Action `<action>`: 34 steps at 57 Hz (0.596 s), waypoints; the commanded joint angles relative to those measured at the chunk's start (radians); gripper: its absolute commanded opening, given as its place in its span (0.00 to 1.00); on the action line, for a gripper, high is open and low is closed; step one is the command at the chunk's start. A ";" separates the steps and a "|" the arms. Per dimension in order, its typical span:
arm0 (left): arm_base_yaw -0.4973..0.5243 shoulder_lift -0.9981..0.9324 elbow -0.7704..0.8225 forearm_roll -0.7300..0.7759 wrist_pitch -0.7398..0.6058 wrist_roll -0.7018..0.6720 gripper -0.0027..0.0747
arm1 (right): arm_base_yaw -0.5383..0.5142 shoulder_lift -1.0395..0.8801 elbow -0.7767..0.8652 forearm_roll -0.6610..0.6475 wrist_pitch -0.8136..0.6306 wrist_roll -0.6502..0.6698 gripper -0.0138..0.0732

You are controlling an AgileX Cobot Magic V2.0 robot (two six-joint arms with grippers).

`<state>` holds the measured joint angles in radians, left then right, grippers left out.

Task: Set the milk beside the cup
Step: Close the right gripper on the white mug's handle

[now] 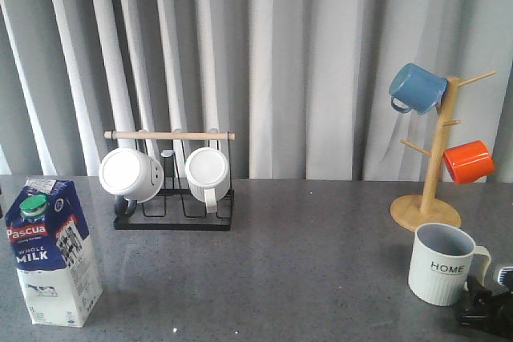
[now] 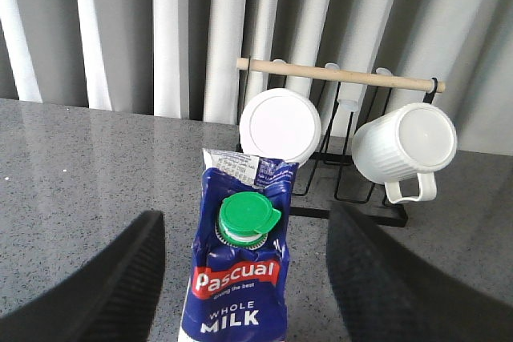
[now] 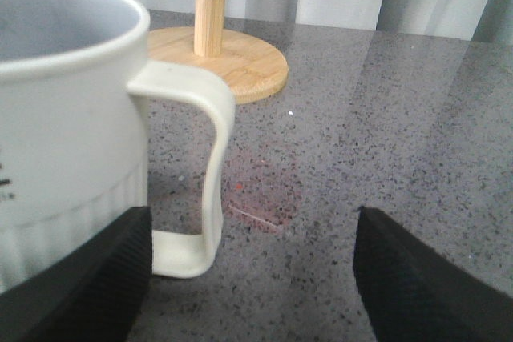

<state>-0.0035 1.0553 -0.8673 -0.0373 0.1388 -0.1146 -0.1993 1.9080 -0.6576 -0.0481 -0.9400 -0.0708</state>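
The milk [image 1: 53, 251], a blue-and-white carton with a green cap, stands upright at the front left of the grey table. In the left wrist view the milk [image 2: 240, 270] sits between my open left gripper's [image 2: 244, 278] fingers [image 2: 104, 286], apart from both. The left gripper is out of the front view. The cup [image 1: 443, 263], cream-white with "HOME" lettering, stands at the front right. My right gripper [image 1: 487, 307] rests low beside it, open and empty. In the right wrist view the right gripper [image 3: 252, 278] has the cup's handle [image 3: 210, 174] just inside its one finger.
A black wire rack [image 1: 173, 198] with a wooden bar holds two white mugs [image 1: 131, 174] at the back left. A wooden mug tree [image 1: 433, 174] at the right holds a blue mug [image 1: 417, 87] and an orange mug [image 1: 469, 161]. Grey curtains hang behind the table.
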 commanded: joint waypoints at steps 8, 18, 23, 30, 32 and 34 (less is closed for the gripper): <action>0.001 -0.013 -0.036 -0.005 -0.068 -0.001 0.59 | -0.004 -0.008 -0.040 0.003 -0.088 0.003 0.74; 0.001 -0.013 -0.036 -0.005 -0.069 -0.001 0.59 | -0.004 0.009 -0.066 0.001 -0.084 0.018 0.74; 0.001 -0.013 -0.036 -0.005 -0.068 -0.001 0.59 | -0.004 0.022 -0.077 0.003 -0.083 0.022 0.73; 0.001 -0.013 -0.036 -0.005 -0.068 -0.001 0.59 | -0.004 0.037 -0.090 -0.003 -0.084 0.037 0.62; 0.001 -0.013 -0.036 -0.005 -0.068 -0.001 0.59 | -0.004 0.038 -0.091 -0.008 -0.084 0.044 0.58; 0.001 -0.013 -0.036 -0.005 -0.068 -0.001 0.59 | -0.004 0.038 -0.091 -0.011 -0.084 0.051 0.51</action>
<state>-0.0035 1.0553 -0.8673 -0.0373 0.1388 -0.1146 -0.1993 1.9825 -0.7250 -0.0456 -0.9496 -0.0372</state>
